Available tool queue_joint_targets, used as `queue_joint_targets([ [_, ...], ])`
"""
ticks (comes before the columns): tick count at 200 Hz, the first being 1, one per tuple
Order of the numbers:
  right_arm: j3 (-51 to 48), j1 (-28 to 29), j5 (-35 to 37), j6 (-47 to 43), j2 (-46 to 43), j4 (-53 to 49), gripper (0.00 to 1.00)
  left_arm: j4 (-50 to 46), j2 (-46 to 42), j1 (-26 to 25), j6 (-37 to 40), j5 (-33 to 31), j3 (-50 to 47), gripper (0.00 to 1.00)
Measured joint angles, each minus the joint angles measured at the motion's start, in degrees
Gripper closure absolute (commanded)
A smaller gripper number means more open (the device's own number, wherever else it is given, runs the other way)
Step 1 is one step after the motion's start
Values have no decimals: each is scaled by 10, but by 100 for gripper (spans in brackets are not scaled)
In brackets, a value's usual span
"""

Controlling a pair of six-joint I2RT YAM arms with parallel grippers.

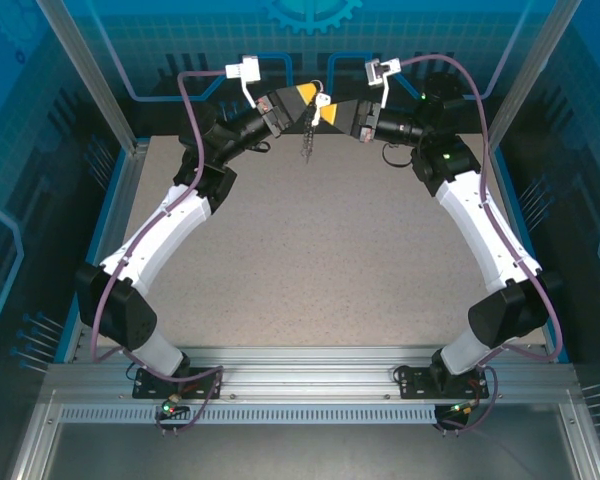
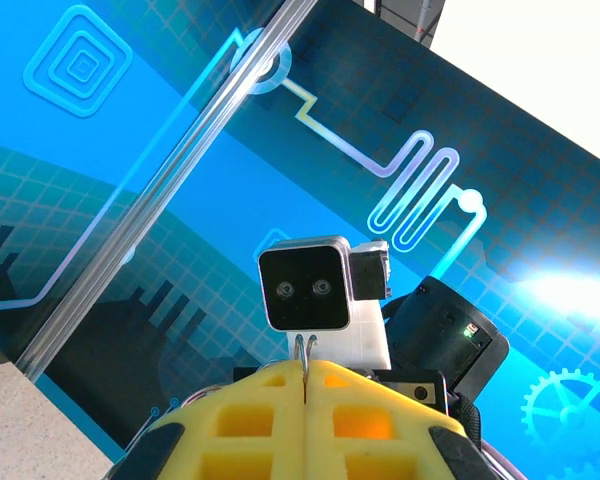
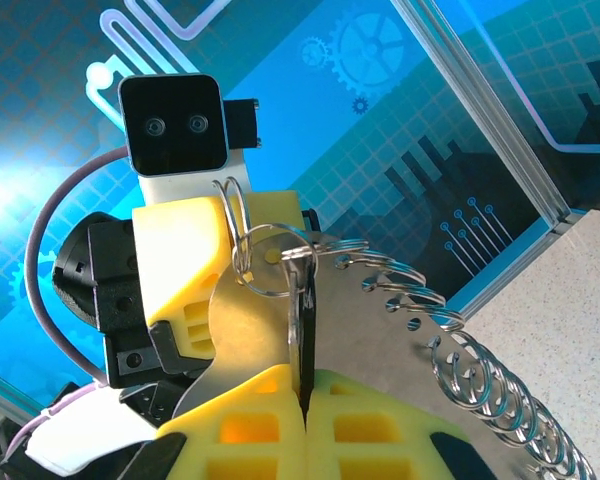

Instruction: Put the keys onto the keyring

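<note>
**Q:** Left gripper?
**A:** Its jaws were pressed fully together, pinching the keyring wire, raised at 12 o'clock of the table.
**Q:** Right gripper?
**A:** It was clamped tight on the key, which touched the ring.

A flat table with tiny speckles is sitting in the middle. All around it, blue walls are standing, and a gear drawing is showing on the back one. At the corners, shiny metal posts are standing tall. Along the near edge, a silver rail is running from side to side.
</note>
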Motion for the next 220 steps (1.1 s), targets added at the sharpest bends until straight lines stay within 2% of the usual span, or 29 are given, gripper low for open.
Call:
queue_joint_targets([
  [117,4,25,1,-54,-3,-55,100,-2,0,0,0,5,0,100],
  [131,6,24,-3,-59,-3,-63,81,-2,0,0,0,7,0,100],
  [143,5,23,-6,-63,-4,-77,75,-1,0,0,0,6,0,100],
  [168,-17,7,-16,-64,-14,-94,74,5,0,0,0,6,0,100],
  [220,-66,-72,-2,-31,-62,-93,72,7,0,0,0,6,0,100],
])
